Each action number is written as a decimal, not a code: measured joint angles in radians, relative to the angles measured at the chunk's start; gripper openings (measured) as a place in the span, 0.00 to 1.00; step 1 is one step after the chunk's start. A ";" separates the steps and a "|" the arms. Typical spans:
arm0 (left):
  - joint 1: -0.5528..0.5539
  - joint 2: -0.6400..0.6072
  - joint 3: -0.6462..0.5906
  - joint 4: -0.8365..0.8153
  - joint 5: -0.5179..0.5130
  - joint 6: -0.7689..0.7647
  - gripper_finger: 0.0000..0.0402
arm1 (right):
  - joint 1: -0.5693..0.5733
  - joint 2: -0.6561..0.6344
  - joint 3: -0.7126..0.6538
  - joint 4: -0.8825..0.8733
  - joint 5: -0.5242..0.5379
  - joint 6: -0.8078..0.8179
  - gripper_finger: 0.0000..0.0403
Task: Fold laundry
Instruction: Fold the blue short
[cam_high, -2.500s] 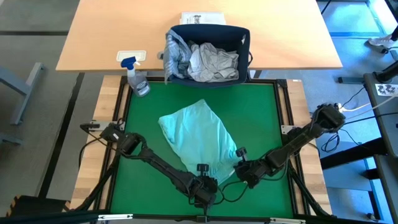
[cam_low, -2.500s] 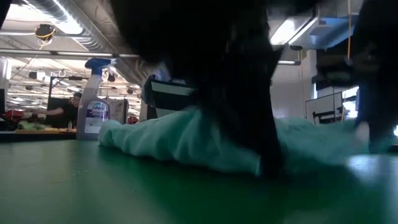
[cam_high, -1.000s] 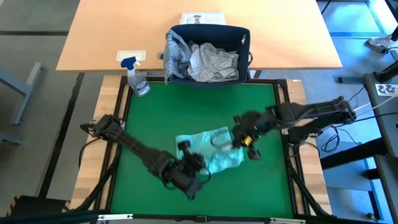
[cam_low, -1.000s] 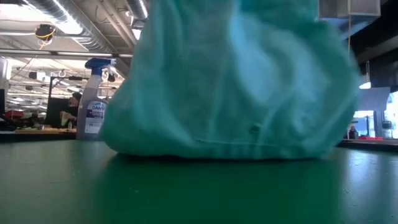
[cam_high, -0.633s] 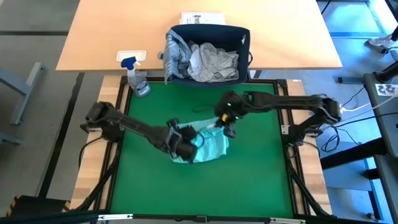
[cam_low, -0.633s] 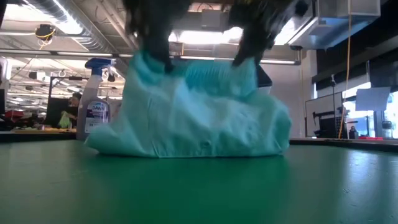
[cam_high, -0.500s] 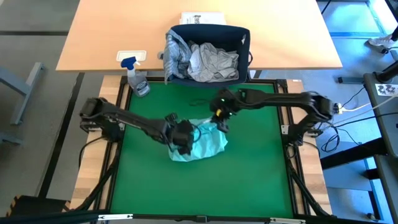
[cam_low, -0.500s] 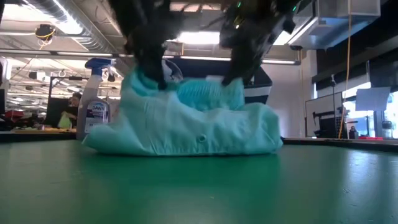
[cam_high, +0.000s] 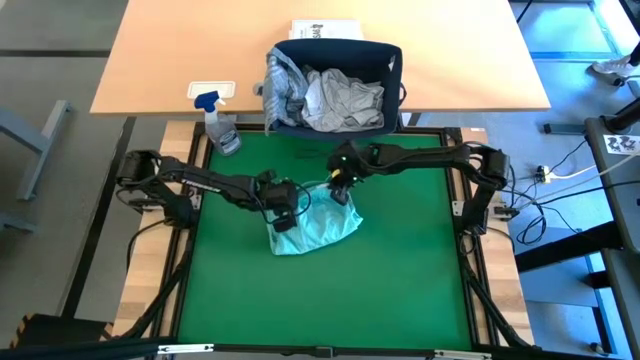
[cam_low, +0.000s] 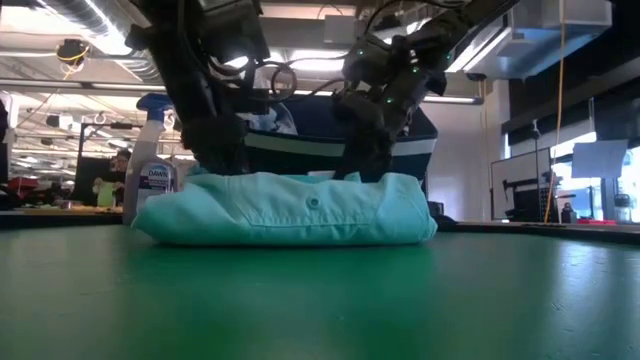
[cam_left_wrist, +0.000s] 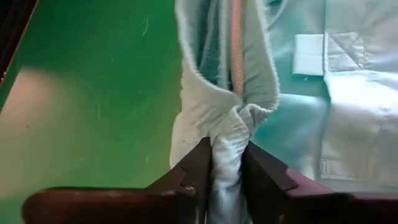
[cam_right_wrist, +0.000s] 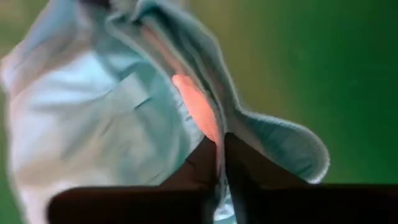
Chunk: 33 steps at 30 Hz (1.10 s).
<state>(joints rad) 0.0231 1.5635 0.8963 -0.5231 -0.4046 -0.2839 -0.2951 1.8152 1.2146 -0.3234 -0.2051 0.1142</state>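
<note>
The left gripper (cam_left_wrist: 227, 163) had its fingers (cam_left_wrist: 194, 167) pinched tight on a bunched fold of the mint-teal garment (cam_left_wrist: 323, 93), the cloth squeezed up between them in the left wrist view. The right gripper (cam_right_wrist: 222, 163) likewise had its fingers (cam_right_wrist: 202, 163) closed nearly together on a thin edge of the same garment (cam_right_wrist: 93, 112). In the high view the left gripper (cam_high: 281, 201) sat at the garment's left edge and the right gripper (cam_high: 339, 186) at its upper edge, both near the middle of the frame, with the garment (cam_high: 315, 228) lying folded over on the green counter (cam_high: 400, 290) just below them. In the low view it lay as a flat, low bundle (cam_low: 290, 210) at centre frame. Beyond the counter's upper edge stood the striped basket (cam_high: 390, 60) holding a white t-shirt (cam_high: 345, 100) and a grey-blue striped shirt (cam_high: 280, 90), with a spray bottle (cam_high: 220, 125) to its left.
</note>
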 joint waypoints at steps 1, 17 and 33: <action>0.005 0.000 0.000 0.005 0.000 0.020 0.23 | -0.001 0.001 0.000 -0.002 0.019 0.007 0.14; 0.015 -0.151 0.175 -0.076 0.068 0.229 0.38 | 0.050 -0.024 0.316 -0.467 0.063 -0.079 0.54; 0.134 -0.156 -0.277 0.553 0.161 0.083 0.39 | 0.152 -0.034 -0.320 0.571 0.110 0.070 0.54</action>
<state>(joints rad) 0.1569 1.4076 0.6193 0.0301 -0.2431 -0.2011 -0.1430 1.7808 0.8945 0.2476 -0.0956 0.1837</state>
